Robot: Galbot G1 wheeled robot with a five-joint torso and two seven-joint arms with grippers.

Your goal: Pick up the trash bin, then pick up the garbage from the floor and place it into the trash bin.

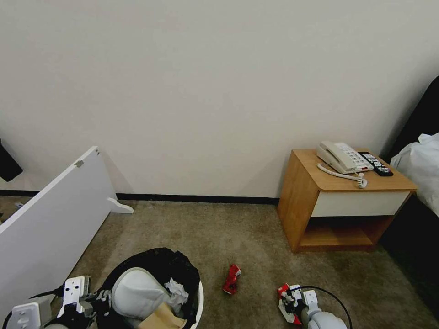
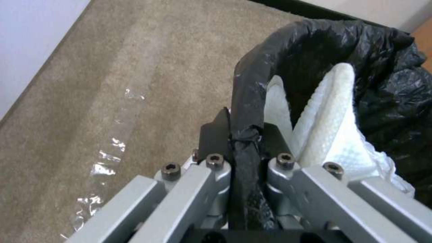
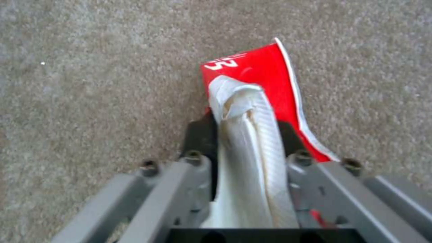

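The trash bin (image 1: 155, 267), white with a black bag over its rim, hangs at the lower left of the head view. My left gripper (image 2: 245, 133) is shut on the bagged rim (image 2: 246, 101). Inside the bin lie a white slipper (image 1: 135, 292), crumpled tissue (image 1: 177, 290) and a brown paper bag (image 1: 162, 317). The slipper (image 2: 330, 118) stands close beside the left fingers. My right gripper (image 1: 288, 304) is low over the floor (image 1: 219, 233) at the lower right, closing on a red-and-white wrapper (image 3: 256, 101). A crushed red can (image 1: 232, 278) lies on the carpet between the bin and the right gripper.
A wooden nightstand (image 1: 340, 205) with a phone (image 1: 343, 157) and remote (image 1: 376, 163) stands at the right by the wall. A white board (image 1: 50, 219) leans at the left. Dark bed and white bedding (image 1: 420, 173) fill the right edge. Clear plastic film (image 2: 110, 152) lies on the carpet.
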